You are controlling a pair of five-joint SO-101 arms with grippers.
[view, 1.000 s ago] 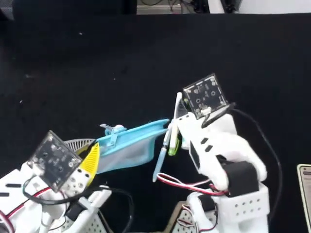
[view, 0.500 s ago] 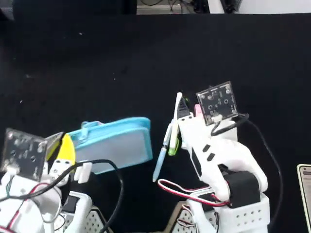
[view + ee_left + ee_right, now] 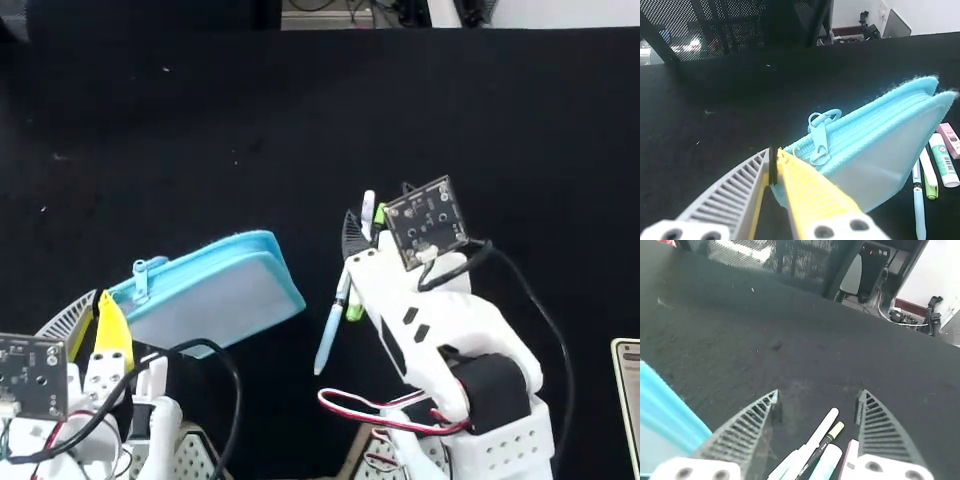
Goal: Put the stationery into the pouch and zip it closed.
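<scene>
The left gripper (image 3: pixel 774 161) is pinched narrow on the near-left corner of the pouch (image 3: pixel 215 295), beside the zipper pull (image 3: pixel 819 137). The pouch is held tilted, left of centre. Its zip looks drawn shut (I judge that from the left wrist view alone), so it needs opening before anything can go in. The pens (image 3: pixel 328 335) lie bunched on the table just right of the pouch. The right gripper (image 3: pixel 819 395) hangs spread wide over their far ends. It would do best to close across one barrel at mid-length.
</scene>
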